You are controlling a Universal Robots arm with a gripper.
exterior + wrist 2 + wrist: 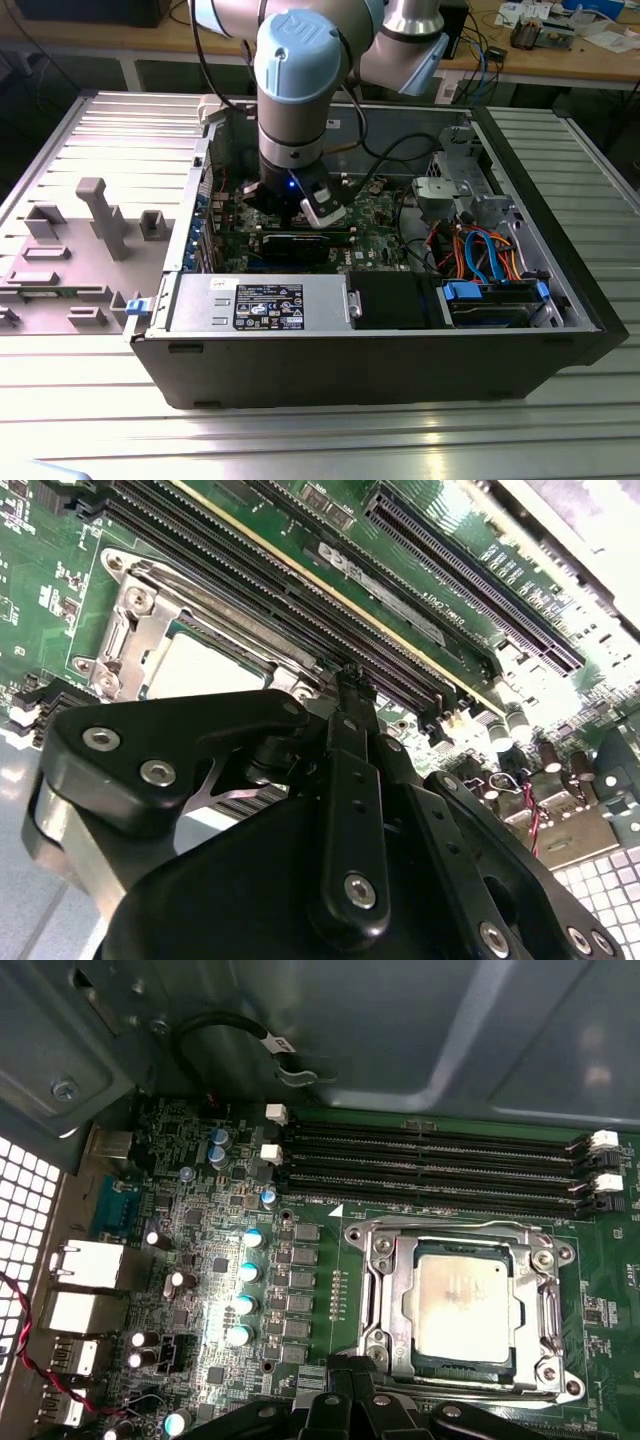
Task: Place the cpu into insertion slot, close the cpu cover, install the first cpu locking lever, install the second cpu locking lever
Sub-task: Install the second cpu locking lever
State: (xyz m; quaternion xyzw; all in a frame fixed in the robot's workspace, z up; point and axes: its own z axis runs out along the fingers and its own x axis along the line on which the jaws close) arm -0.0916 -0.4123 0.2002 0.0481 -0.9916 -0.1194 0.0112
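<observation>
CPU [462, 1305] seated in insertion slot [385, 1305], cpu cover [455, 1238] down; claw [350, 1385] just beside slot.
Claw narrow, empty; thin stiff springy levers, judged best hooked at ends.

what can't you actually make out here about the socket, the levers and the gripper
- Gripper: in the second wrist view its fingers can be made out, shut and empty.
- Insertion slot: in the first wrist view the gripper covers its near edge; in the exterior view the arm hides it.
- CPU: sits inside the cpu cover, but full seating cannot be judged.
- Locking levers: too thin to tell whether latched.
</observation>
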